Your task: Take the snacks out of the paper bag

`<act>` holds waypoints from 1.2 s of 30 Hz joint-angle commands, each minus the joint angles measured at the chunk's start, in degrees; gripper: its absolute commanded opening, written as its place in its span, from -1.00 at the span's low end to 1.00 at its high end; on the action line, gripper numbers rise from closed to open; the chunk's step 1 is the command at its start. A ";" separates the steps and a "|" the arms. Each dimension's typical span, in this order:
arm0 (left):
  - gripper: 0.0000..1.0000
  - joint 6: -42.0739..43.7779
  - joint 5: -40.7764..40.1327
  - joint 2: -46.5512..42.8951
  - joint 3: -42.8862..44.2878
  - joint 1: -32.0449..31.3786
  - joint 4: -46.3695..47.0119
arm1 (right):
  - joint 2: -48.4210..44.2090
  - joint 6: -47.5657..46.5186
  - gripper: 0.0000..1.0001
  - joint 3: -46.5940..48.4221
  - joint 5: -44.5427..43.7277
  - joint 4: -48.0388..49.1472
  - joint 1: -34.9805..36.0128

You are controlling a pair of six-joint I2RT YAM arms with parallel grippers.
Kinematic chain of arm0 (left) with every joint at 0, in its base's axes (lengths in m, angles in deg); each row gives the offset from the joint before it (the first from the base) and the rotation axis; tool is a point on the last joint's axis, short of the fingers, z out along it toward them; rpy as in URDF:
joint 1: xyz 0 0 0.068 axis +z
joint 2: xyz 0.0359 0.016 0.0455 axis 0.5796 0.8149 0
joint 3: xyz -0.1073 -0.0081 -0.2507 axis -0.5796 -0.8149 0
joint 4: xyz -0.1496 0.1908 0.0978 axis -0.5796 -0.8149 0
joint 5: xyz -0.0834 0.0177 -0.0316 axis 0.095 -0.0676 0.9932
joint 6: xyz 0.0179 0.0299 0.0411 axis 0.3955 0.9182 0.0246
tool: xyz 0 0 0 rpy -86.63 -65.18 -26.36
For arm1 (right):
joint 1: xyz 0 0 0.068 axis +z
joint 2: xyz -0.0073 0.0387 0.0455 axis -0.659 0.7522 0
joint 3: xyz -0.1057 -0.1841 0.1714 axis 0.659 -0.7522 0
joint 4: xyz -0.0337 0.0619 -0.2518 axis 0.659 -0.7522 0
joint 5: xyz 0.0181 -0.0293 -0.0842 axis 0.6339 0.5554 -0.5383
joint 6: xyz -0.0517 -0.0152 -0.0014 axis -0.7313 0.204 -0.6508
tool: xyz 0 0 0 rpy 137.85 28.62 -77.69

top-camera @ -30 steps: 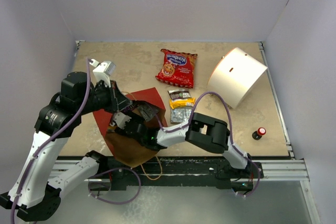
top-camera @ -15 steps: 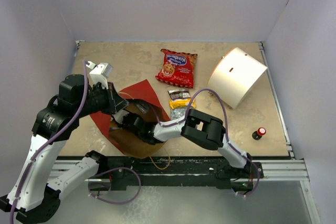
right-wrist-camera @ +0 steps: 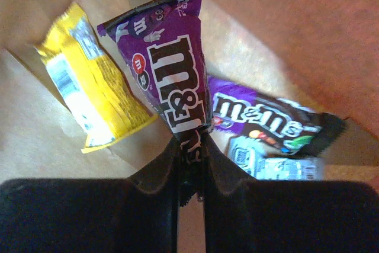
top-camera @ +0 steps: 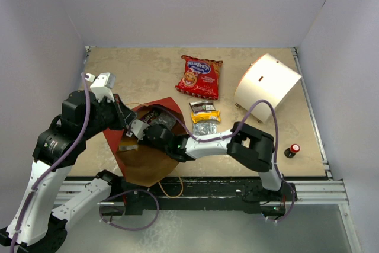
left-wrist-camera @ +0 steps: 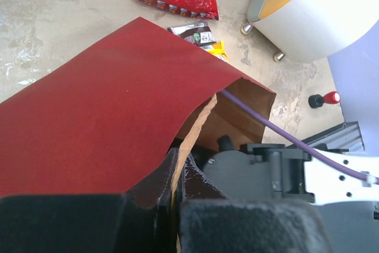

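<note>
While the twisted paper handle of the large red paper carrier bag [left-wrist-camera: 106, 117] is pinched between the pressed-together fingers of the left tool [left-wrist-camera: 175, 202], so that its mouth is held open, the right tool [right-wrist-camera: 190, 173] is reached deep inside the bag and is clamped on the lower seam of a glossy purple candy packet [right-wrist-camera: 169, 75], which stands upright above the fingers. Other items are seen lying on the brown inner paper: a crumpled yellow packet [right-wrist-camera: 89, 81] just beside the gripped one, a second purple packet [right-wrist-camera: 269, 122] on its other side, and a pale foil pack [right-wrist-camera: 266, 161] partly under that. Already out on the beige counter [top-camera: 148, 66], beyond the bag's mouth, are a red cookie bag with a blue logo [top-camera: 199, 77], a small dark packet, a small yellow one [top-camera: 204, 109] and a silver foil pack [top-camera: 205, 127] touching it. Only a narrow strip of seam is judged to be caught, so the purple candy packet could be lost if it is dragged against the bag wall on the way out. The thin handle could also be torn or pulled free of the left tool if the right arm or its purple cable [left-wrist-camera: 260, 119] is snagged on it, and the mouth would then collapse onto the snacks inside.
</note>
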 commanded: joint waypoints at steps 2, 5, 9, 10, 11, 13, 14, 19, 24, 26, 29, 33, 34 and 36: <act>-1.00 -1.96 -1.04 0.24 -0.81 -0.19 5.24 | -8.74 2.32 -0.83 -2.71 3.75 -0.29 -0.14; -1.00 -2.12 -2.03 0.18 -0.82 -0.19 6.44 | -13.85 1.56 -0.84 -6.33 7.70 -0.92 -0.01; -1.00 -0.76 -3.29 0.12 -0.21 -0.19 7.75 | -22.09 -0.89 -0.85 -14.05 12.11 -2.30 0.20; -1.00 -0.44 -3.52 0.04 -0.17 -0.19 7.92 | -24.37 -2.13 -0.85 -15.79 13.56 -3.28 0.17; -1.00 -0.33 -3.79 0.08 -0.14 -0.19 8.28 | -26.45 -3.24 -0.85 -16.60 15.11 -5.10 0.17; -1.00 -0.18 -3.94 0.21 0.02 -0.21 8.93 | -30.51 -6.43 -0.87 -16.95 19.10 -9.36 0.26; -1.00 0.03 -3.92 0.36 -0.13 -0.19 9.40 | -32.59 -7.84 -0.87 -17.02 20.88 -10.96 0.40; -1.00 1.12 -5.12 1.13 0.00 -0.23 10.85 | -42.81 -12.41 -0.88 -16.15 20.58 -18.72 0.50; -1.00 4.56 -8.88 2.54 2.25 -0.19 10.88 | -53.50 -19.65 -0.91 -12.79 9.37 -27.59 -0.13; -1.00 6.46 -12.14 3.48 3.83 -0.23 10.47 | -56.64 -22.88 -0.91 -10.43 4.56 -28.94 -2.03; -1.00 10.11 -17.45 4.84 7.14 -0.19 9.37 | -58.94 -25.83 -0.90 -7.41 3.03 -31.59 -8.26; -1.00 18.11 -22.55 5.51 11.21 -0.23 10.36 | -59.47 -28.47 -0.90 -6.99 7.52 -32.25 -18.92; -1.00 20.42 -22.91 5.54 11.92 -0.19 11.10 | -58.62 -28.73 -0.91 -7.26 8.80 -32.22 -21.82; -1.00 24.21 -22.89 5.62 13.19 -0.19 12.35 | -56.54 -28.07 -0.92 -7.48 11.42 -32.29 -26.81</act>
